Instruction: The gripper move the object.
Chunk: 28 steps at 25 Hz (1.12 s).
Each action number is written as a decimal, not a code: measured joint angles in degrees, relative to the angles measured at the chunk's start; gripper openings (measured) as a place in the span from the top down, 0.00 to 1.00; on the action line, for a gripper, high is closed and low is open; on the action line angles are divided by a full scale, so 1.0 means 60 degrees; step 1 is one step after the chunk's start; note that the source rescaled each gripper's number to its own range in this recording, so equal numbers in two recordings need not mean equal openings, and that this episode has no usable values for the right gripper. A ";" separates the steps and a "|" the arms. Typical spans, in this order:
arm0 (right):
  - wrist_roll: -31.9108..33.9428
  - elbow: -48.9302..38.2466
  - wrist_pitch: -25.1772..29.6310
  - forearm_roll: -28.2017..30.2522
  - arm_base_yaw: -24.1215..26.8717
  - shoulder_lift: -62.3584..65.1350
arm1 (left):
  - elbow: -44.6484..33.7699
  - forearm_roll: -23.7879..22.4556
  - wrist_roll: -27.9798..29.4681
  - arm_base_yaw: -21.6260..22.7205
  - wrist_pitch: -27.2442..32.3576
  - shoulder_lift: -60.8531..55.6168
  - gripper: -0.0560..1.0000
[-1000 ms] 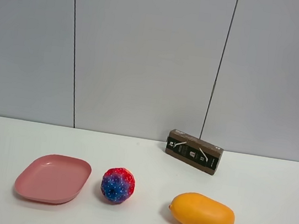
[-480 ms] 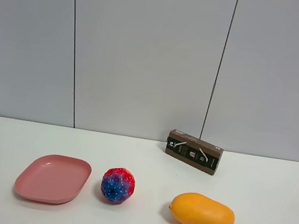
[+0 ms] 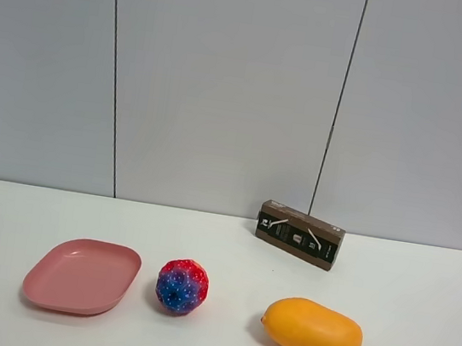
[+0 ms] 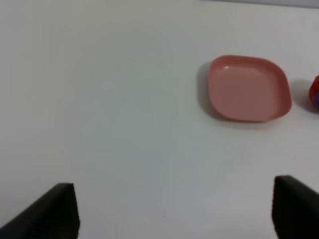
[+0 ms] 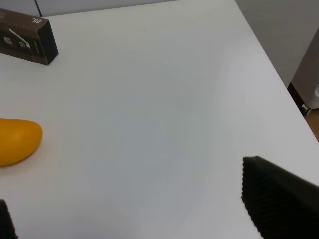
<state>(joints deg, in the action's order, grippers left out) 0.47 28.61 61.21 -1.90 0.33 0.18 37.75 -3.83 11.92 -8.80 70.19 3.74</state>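
A: From the high camera, neither arm shows anywhere. On the white table (image 3: 420, 294) the pink plate (image 3: 82, 275) lies flat at the front left. Just to its right sits the speckled red-blue ball (image 3: 182, 286), near the plate's rim but not touching it.

B: And further right?

A: The orange-yellow mango (image 3: 312, 328) lies on its side, well apart from the ball. Behind it, close to the grey panelled wall (image 3: 226, 86), a dark brown box (image 3: 301, 234) stands on its long edge, turned at a slight angle.

B: Over to the left wrist camera, what's the claw doing?

A: The left gripper (image 4: 172, 209) hangs above bare table, looking down at it. Its two black fingers (image 4: 47, 214) sit at opposite corners of the picture, spread wide with nothing between them. The plate (image 4: 249, 88) lies ahead of it and off to one side, well apart from the fingertips. A sliver of the ball (image 4: 315, 92) peeks in at the frame's edge beside the plate.

B: Right wrist?

A: The right gripper (image 5: 139, 219) also hovers over empty tabletop, fingers (image 5: 279, 199) spread far apart and holding nothing. One end of the mango (image 5: 17, 141) shows there, clear of the fingers, with the box (image 5: 27, 36) beyond it. The table's edge (image 5: 269, 59) runs past on the far side.
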 joint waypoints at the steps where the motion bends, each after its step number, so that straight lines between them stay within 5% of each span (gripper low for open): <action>1: 0.0000 0.0000 0.0000 0.0000 0.0000 0.0000 | -0.0141 -0.0012 -0.0009 0.0088 -0.0009 -0.0028 0.21; 11: 0.0000 0.0000 0.0000 0.0000 0.0000 0.0000 | -0.1014 0.0132 -0.1196 0.1923 -0.0361 -0.0059 0.21; 18: 0.0000 0.0000 -0.0007 0.0000 0.0000 0.0000 | -0.1398 0.0366 -0.1397 0.1772 -0.1445 -0.0079 0.21; 28: 0.0000 0.0000 -0.0007 0.0000 0.0000 0.0000 | -0.1440 0.0638 -0.1717 0.1668 -0.1640 -0.0099 0.23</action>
<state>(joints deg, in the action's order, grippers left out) 0.47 28.61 61.16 -1.90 0.33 0.18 29.11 0.00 1.62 1.21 60.35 3.15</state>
